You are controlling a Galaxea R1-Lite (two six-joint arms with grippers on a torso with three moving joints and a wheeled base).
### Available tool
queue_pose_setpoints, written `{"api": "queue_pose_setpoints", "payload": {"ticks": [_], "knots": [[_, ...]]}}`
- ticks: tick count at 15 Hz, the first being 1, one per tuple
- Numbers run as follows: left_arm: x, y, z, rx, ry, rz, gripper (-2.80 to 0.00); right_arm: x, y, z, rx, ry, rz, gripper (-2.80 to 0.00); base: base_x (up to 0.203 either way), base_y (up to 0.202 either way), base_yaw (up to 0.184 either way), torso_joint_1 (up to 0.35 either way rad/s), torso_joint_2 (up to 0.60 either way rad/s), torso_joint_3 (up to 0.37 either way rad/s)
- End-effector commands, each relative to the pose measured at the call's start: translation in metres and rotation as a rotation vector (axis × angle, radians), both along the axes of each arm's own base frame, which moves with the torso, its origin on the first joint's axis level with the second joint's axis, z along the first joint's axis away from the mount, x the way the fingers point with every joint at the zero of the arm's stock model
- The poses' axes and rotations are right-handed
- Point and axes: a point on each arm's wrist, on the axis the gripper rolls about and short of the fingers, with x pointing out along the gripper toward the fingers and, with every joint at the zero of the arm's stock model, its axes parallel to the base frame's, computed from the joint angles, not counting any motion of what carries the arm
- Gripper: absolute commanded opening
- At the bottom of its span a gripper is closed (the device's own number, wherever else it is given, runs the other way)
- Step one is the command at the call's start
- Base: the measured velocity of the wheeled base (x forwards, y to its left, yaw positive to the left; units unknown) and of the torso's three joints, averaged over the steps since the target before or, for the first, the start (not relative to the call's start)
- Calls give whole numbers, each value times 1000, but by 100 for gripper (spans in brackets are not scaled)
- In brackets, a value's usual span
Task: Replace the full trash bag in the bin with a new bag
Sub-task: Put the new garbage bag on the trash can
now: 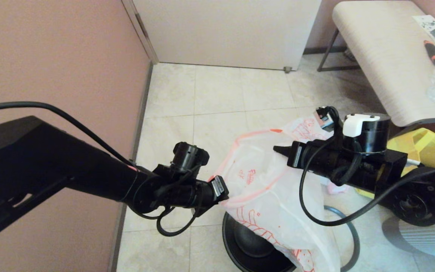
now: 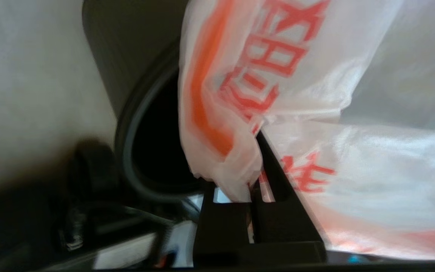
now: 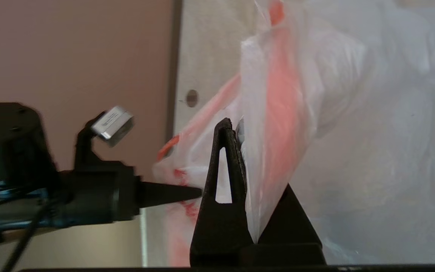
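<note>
Stretched between left claw (image 1: 223, 196) and right claw (image 1: 278, 149), each clamped on one edge of the new bag (image 1: 266, 189), hanging limp below both over the bin (image 1: 240, 241)

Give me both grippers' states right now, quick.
Left gripper: shut on the new bag, at its edge above the bin.
Right gripper: shut on the new bag's opposite edge.

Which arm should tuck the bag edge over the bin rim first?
Left, probably. The left hand is shut on the thin white plastic carrier bag, close above the round black plastic bin's rim. The right hand, also clamped on it, is higher and farther off.
</note>
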Motion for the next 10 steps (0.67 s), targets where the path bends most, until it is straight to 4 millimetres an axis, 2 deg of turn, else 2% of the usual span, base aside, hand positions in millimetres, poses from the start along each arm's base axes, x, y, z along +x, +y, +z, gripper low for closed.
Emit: {"api": "queue_pose_setpoints", "payload": {"ticks": [1, 2, 4, 6, 8, 10], "knots": [[11, 6, 5, -11, -24, 24, -280, 23, 13, -9, 12, 2, 24, -280, 0, 0, 0, 0, 0, 0], [10, 15, 23, -29, -68, 35, -280, 31, 20, -5, 27, -20, 39, -280, 0, 0, 0, 0, 0, 0], [1, 33, 48, -23, -109, 34, -280, 28, 35, -5, 30, -26, 76, -280, 0, 0, 0, 0, 0, 0], [-13, 46, 48, 21, -78, 22, -280, 19, 29, -5, 21, -15, 63, -280, 0, 0, 0, 0, 0, 0], [-22, 50, 41, 57, -69, 27, -280, -10, 9, 1, 3, -6, 24, -280, 0, 0, 0, 0, 0, 0], [-24, 51, 36, 76, -67, 42, -280, -40, -10, -6, -47, 30, -37, -280, 0, 0, 0, 0, 0, 0]]}}
